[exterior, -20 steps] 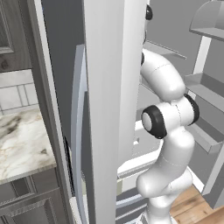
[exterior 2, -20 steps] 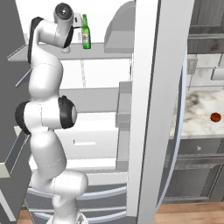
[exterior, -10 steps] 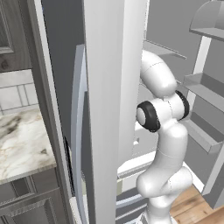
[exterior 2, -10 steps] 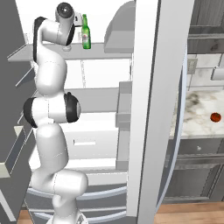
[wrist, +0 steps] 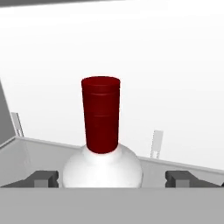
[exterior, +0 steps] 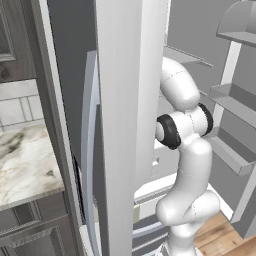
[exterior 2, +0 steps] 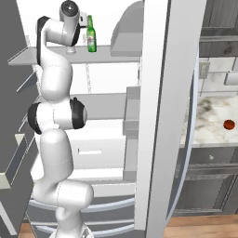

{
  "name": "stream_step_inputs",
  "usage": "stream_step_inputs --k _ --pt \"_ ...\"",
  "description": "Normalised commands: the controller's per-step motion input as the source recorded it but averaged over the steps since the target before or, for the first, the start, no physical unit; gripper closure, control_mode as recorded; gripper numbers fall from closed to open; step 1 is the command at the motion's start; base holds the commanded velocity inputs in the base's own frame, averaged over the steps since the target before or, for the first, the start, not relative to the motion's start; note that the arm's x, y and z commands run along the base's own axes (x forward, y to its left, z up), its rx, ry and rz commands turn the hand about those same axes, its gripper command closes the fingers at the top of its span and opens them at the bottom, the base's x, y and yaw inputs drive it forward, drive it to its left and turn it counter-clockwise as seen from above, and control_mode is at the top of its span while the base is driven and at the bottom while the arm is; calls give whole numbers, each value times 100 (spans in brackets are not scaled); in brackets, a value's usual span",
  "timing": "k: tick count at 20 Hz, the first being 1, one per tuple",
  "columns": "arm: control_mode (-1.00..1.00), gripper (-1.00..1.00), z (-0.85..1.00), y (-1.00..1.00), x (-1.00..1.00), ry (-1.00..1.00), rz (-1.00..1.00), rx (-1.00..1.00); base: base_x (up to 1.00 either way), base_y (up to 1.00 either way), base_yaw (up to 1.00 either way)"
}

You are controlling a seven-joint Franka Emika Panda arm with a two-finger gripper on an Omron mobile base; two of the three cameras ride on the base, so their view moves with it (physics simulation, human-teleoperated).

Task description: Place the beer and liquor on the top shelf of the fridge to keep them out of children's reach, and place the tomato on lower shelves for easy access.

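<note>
The liquor (wrist: 101, 131), a whitish bottle with a red cap, stands upright on the top shelf (wrist: 26, 151) in the hand view. My gripper (wrist: 112, 178) is open around its shoulders, and a gap shows between the glass and each of the fingertips (wrist: 43, 178). In the right base view the arm reaches up to the top shelf (exterior 2: 111, 52), where the green beer (exterior 2: 91, 33) stands just right of the hand. The tomato (exterior 2: 228, 124) lies on the marble counter (exterior 2: 211, 132) at the right. A lower shelf (exterior 2: 104, 106) shows under the top one.
The open fridge door (exterior 2: 162, 116) stands on edge between the arm and the counter, and it hides much of the interior in the left base view, where the door (exterior: 125, 125) is also seen. Door bins (exterior: 232, 97) jut out at the right. Grey cabinets (exterior 2: 209, 186) sit below the counter.
The jaws have spread apart and let go of the liquor bottle. The arm's elbow has shifted slightly. The beer and the tomato have stayed put.
</note>
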Motion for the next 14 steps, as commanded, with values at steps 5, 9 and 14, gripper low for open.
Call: stream_step_inputs --k 5,9,14 --pt "-100 -100 -20 0 0 0 0 0 0 0 0" --pt "-100 -100 -35 0 -3 0 0 0 0 0 0" --pt "-100 -100 -47 -1 -18 0 0 -1 0 0 0"
